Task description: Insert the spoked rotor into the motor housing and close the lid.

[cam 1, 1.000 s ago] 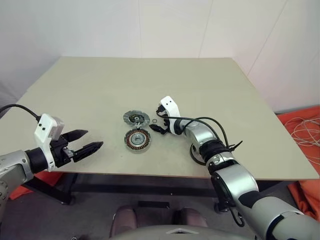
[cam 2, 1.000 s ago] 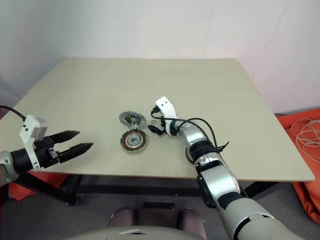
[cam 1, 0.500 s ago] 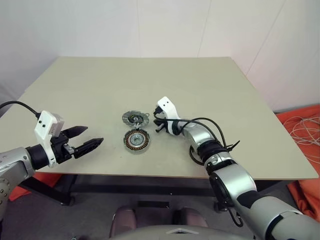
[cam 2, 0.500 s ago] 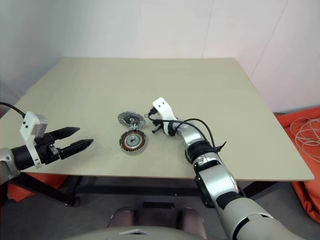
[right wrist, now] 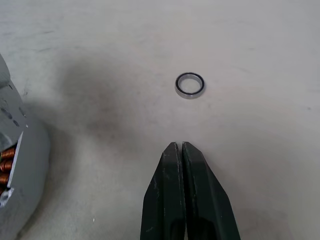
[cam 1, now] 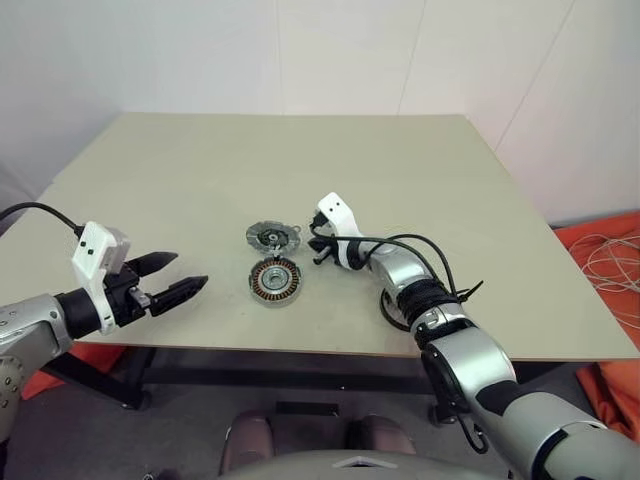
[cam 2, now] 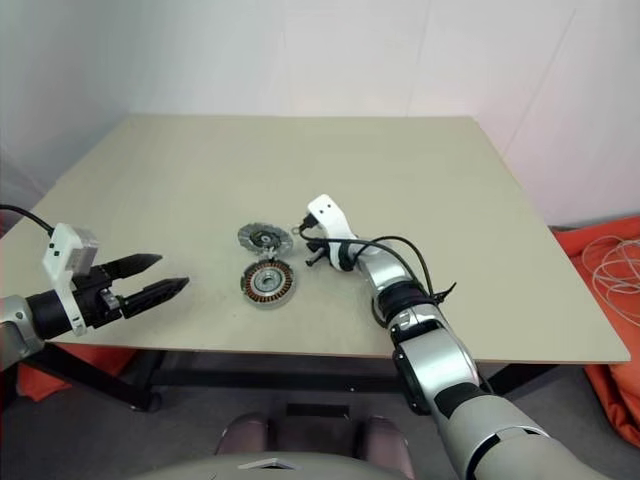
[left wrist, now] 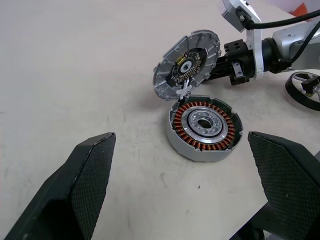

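Observation:
The motor housing [cam 1: 275, 280], a silver disc with copper windings, lies near the table's front. Just behind it the finned grey lid [cam 1: 272, 236] stands tilted, its inner face toward the housing [left wrist: 204, 127]. My right gripper [right wrist: 180, 147] is shut with nothing between its fingers. It hovers low over the table beside the lid's [left wrist: 187, 62] right edge. A dark-rimmed wheel, the spoked rotor [left wrist: 304, 92], lies by my right forearm, mostly cut off. My left gripper [cam 1: 190, 270] hangs open, well left of the housing.
A tiny thin ring [right wrist: 190, 85] lies on the beige table [cam 1: 200, 170] just ahead of my right fingertips. A black cable [cam 1: 420, 245] loops along my right forearm. An orange object [cam 1: 610, 300] with white cord lies on the floor at the right.
My right gripper has shut from open, closing on nothing, while staying beside the lid. The left arm has not moved.

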{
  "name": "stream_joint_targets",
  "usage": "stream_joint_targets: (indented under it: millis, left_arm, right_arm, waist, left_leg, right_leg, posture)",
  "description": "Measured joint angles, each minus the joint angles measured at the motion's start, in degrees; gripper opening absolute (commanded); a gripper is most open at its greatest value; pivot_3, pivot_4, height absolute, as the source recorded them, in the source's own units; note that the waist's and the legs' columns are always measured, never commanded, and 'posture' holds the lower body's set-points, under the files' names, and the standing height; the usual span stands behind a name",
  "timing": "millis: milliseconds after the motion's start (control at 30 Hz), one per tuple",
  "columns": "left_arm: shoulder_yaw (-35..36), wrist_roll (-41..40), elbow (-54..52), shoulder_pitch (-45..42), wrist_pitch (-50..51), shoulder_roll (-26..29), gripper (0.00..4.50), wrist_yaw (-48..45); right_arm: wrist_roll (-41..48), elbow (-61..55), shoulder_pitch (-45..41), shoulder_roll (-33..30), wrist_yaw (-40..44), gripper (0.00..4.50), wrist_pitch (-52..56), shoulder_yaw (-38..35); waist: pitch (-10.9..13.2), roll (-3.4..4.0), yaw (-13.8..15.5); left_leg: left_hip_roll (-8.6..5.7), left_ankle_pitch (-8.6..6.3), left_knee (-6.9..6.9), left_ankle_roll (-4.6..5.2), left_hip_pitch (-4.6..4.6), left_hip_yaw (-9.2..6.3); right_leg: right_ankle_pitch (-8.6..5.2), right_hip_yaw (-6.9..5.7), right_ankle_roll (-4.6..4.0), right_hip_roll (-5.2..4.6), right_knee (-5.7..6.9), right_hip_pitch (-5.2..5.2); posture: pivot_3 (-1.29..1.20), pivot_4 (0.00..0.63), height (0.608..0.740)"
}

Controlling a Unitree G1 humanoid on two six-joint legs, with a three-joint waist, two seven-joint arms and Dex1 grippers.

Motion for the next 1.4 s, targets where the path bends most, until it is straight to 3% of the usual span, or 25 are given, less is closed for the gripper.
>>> stream_joint_targets:
  millis: [533,633,1000,1400]
  left_arm:
    - [-2.7,0.4,2.5,-1.9,-1.4,0.2,4.5,0.1]
    - [-2.9,0.5,3.0,-2.4,-1.7,0.3,4.5,0.1]
    - [-2.9,1.3,4.3,-2.4,-2.6,0.7,4.5,-0.1]
    - [-3.1,1.6,4.4,-2.5,-3.1,0.7,4.5,0.0]
  right_arm:
    - [4.5,-17.6,2.4,-5.7,5.5,0.08,10.1,-2.3]
    - [4.8,-19.6,2.4,-6.1,5.7,0.7,10.8,-2.4]
    - [6.5,-21.2,2.7,-6.9,6.4,4.46,11.6,-2.4]
    - [4.3,1.1,-5.4,-0.1,-2.9,4.46,0.3,-2.7]
  waist:
    - [0.0,-0.02,0.1]
    - [0.0,-0.02,0.1]
    - [0.0,-0.03,0.1]
    - [0.0,-0.02,-0.1]
  left_leg:
    - [-0.01,0.0,0.0,0.0,0.0,0.0]
    - [-0.01,0.0,0.0,0.0,0.0,0.01]
    - [-0.02,0.0,-0.01,0.0,0.0,0.01]
    - [-0.01,0.01,-0.01,-0.02,-0.07,0.02]
  right_leg:
    - [0.0,0.0,0.01,0.0,0.0,-0.01]
    - [0.0,0.0,0.01,0.0,0.0,-0.01]
    - [-0.01,0.01,0.01,0.0,0.0,-0.01]
    - [0.01,0.01,-0.01,0.0,0.0,-0.11]
  posture:
    - [0.0,0.0,0.74]
    - [0.0,0.0,0.74]
    - [0.0,0.0,0.74]
    - [0.0,0.0,0.74]
